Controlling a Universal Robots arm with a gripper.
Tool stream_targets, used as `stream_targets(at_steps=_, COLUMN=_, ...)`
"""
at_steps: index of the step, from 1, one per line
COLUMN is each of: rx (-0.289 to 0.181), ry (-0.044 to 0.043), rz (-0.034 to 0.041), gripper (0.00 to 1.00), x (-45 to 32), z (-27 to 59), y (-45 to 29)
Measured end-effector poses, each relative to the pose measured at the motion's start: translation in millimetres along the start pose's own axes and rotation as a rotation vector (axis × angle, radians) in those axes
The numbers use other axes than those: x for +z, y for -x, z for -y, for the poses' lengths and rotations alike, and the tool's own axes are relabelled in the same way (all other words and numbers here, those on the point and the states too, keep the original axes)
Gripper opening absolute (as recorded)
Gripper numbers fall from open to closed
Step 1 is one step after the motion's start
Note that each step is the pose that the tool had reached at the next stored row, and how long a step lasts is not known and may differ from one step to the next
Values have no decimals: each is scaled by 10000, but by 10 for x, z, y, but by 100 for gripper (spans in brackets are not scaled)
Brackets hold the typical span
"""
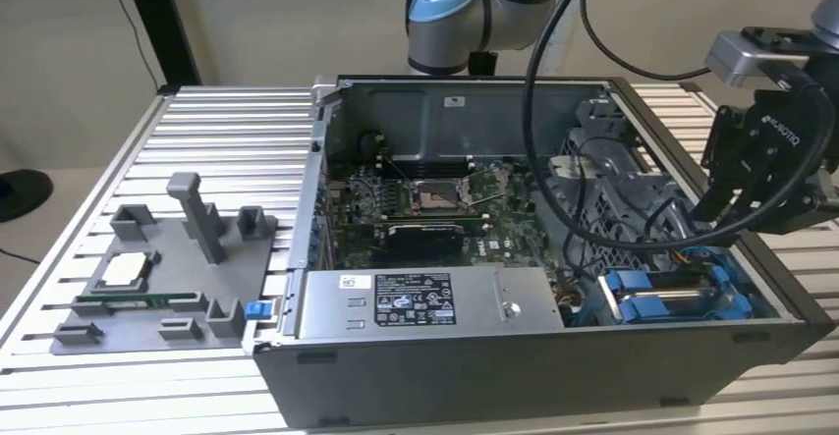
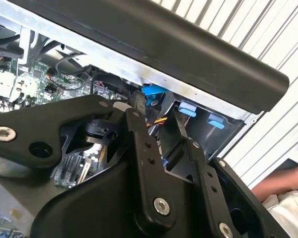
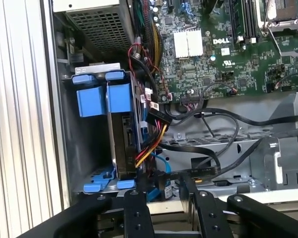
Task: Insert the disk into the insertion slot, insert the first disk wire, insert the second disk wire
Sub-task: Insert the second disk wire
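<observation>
The disk [image 1: 675, 302], silver in its blue carrier, sits in the insertion slot [image 1: 737, 293] at the case's front corner, on the exterior view's right. In the first wrist view the disk [image 3: 120, 134] stands edge-on in the grey insertion slot [image 3: 84, 148], between blue tabs. A red, yellow and black wire bundle [image 3: 150, 144] and a blue wire [image 3: 161, 166] run past its end; I cannot tell if either is plugged in. My gripper [image 1: 721, 209] hangs above the case edge over the slot. It is open in both wrist views [image 3: 161, 191] [image 2: 156, 116], with nothing between the fingers.
A grey labelled power-supply box [image 1: 419, 302] lies along the case front, with the motherboard [image 1: 433, 199] behind it. A perforated cage [image 3: 97, 20] adjoins the slot. A grey fixture [image 1: 157, 278] with parts stands on the slatted table. A person's arm shows beyond the table's edge.
</observation>
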State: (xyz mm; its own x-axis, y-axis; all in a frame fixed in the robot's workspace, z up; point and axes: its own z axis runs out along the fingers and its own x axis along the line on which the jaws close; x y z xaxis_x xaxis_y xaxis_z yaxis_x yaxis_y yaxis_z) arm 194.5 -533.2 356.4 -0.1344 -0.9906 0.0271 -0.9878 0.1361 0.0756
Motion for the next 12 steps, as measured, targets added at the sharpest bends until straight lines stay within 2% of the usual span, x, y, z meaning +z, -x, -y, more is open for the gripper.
stream_targets(at_steps=6, rx=-25, ry=47, rz=-126, gripper=100, x=7, z=2, y=-3)
stream_targets(at_steps=9, rx=-25, ry=46, rz=-131, gripper=100, x=8, z=2, y=-3)
stream_targets(at_steps=10, rx=-26, ry=46, rz=-129, gripper=0, x=9, z=3, y=-3)
stream_targets(at_steps=12, rx=-26, ry=47, rz=-128, gripper=0, x=10, z=3, y=-3)
